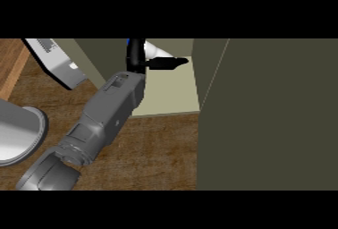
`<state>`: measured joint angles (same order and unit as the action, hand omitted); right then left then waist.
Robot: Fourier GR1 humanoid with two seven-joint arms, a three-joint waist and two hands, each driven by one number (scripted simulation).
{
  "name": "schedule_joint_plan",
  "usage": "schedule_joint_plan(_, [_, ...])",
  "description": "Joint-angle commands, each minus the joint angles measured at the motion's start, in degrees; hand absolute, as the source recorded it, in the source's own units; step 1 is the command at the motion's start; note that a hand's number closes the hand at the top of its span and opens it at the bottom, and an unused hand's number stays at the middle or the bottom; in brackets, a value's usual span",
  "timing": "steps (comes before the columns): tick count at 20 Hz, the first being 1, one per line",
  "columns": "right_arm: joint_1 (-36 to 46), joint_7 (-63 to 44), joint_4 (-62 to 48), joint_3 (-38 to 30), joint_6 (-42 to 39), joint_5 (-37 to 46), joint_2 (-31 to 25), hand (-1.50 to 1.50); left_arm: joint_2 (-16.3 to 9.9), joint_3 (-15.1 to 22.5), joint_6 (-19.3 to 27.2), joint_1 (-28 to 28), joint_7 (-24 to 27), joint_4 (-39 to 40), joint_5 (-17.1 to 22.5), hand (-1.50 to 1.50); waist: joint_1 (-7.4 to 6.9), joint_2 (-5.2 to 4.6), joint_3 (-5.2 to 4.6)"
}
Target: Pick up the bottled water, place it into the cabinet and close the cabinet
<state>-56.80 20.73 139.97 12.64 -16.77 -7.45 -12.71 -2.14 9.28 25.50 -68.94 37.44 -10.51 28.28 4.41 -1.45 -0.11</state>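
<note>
Placement stage: bottle at the cabinet mouth, door not yet closed.

I see one robot hand point(146, 60), black, reaching into the open dark olive cabinet point(277, 116) with its pale shelf floor point(173, 96); which arm it is I cannot tell. Its fingers are open beside the pale bottled water with a blue cap point(153, 48), mostly hidden, over the shelf. I judge pickup and release done; withdrawing the hand and closing remain. Count: one bottle, one cabinet, one arm, one grey round vessel point(16, 134) on the wooden bench point(152, 152).
</note>
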Motion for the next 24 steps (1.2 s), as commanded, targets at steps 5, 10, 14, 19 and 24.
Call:
schedule_joint_plan(5, [-2.4,-6.0,7.6,2.1,1.8,-1.7,1.1,-1.5,2.1,-1.7,-3.5,1.0,1.5,-2.1,0.4,-1.5,-2.62,1.05,0.04])
schedule_joint_plan(10, [-1.5,-4.4,4.0,1.6,0.9,-1.4,1.2,-1.5,2.1,1.1,-3.0,4.7,-0.2,-8.3,1.4,-1.5,-3.23,1.58,0.09])
schedule_joint_plan(14, [2.5,-10.4,6.5,0.8,3.1,-4.4,1.3,-1.5,2.1,7.7,-4.0,11.9,-2.0,-17.3,6.0,-1.5,-3.65,1.77,0.08])
schedule_joint_plan(19, [1.3,-7.0,4.3,4.3,4.5,0.7,3.8,-1.5,2.1,9.9,-8.6,19.5,-3.6,-27.6,6.4,-1.5,-4.82,2.14,0.09])
schedule_joint_plan(24, [-0.8,-8.9,8.2,4.8,4.3,0.1,2.4,-1.5,2.1,16.6,-12.6,29.6,-1.6,-37.5,8.7,-1.5,-4.18,1.95,0.06])
